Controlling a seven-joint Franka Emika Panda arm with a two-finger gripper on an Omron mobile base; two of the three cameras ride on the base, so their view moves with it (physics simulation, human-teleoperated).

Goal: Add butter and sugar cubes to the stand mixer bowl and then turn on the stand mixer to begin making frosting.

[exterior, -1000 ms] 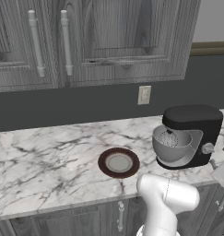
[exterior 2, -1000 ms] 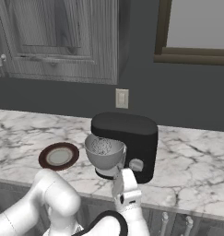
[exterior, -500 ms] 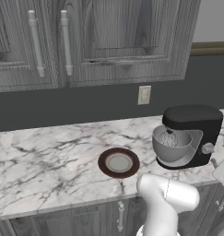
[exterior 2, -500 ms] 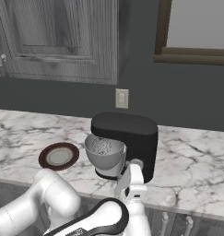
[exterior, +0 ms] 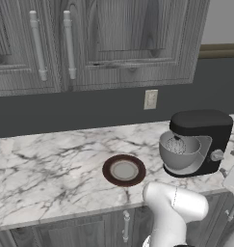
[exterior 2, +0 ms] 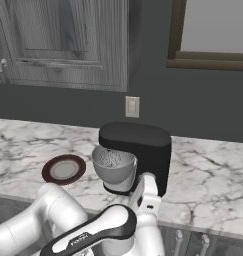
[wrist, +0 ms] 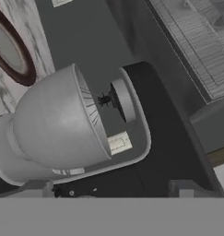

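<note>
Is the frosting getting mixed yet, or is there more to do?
The butter lies in the stand mixer bowl and the plate looks bare; sugar cubes are too small to spot. The open gripper hangs by the stand mixer, holding nothing. Left: turning its silver knob.

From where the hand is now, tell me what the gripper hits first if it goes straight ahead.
Most likely the stand mixer: its black body lies directly ahead of the open gripper, with the bowl off to the side. Depth is hard to judge, so the remaining gap is unclear.
</note>
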